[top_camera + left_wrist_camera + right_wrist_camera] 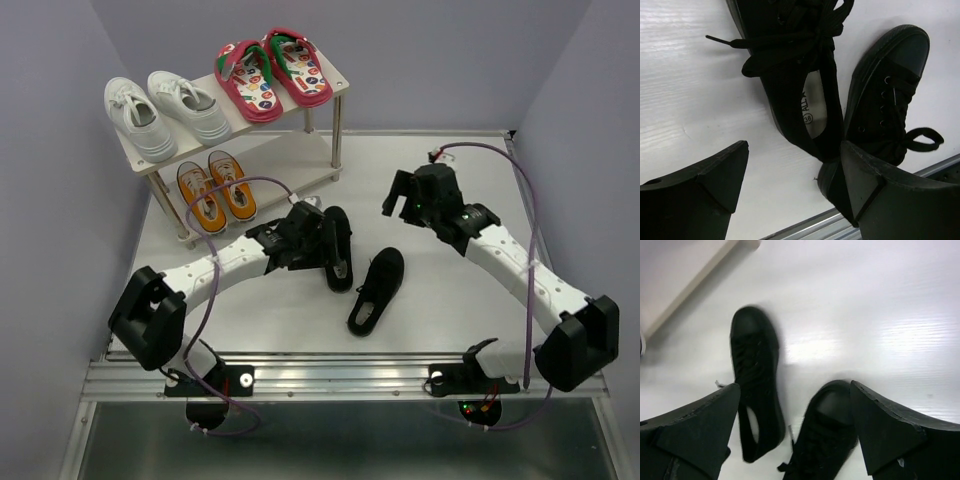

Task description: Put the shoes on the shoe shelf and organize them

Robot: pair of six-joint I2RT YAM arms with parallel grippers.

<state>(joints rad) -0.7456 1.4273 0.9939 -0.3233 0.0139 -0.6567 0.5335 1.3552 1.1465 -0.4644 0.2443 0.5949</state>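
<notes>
Shoes, top external view: the shoe shelf (335,82) stands at the far left of the worktop (280,315).
- Top tier: white sneakers (165,112) on the left and red flip-flops (272,72) on the right, side by side.
- Lower tier: orange sneakers (215,188) at its left end.
- Two black lace-up sneakers lie on the worktop in front of the shelf. The left black sneaker (338,250) points its toe away from the arm bases. The right black sneaker (377,290) lies just beside it, angled, nearer the front edge.
- Left fingers (322,238) are at the side of the left black sneaker; their spread is not readable from here.
- Right fingers (391,200) are over bare worktop, right of the shelf and apart from both black sneakers.

Left wrist view: the left fingers (705,185) are wide apart with nothing clamped. The left black sneaker (790,85) fills the centre, with loose laces and a pale printed insole showing. Its heel end lies between the fingers, close to the right-hand one; I cannot tell whether they touch. The right black sneaker (885,95) lies to the right.

Right wrist view: the right fingers (900,435) are spread and empty. Below them lie the left black sneaker (756,380) and the right black sneaker (827,435), slightly blurred. An edge of the shoe shelf (690,285) shows at upper left.
</notes>
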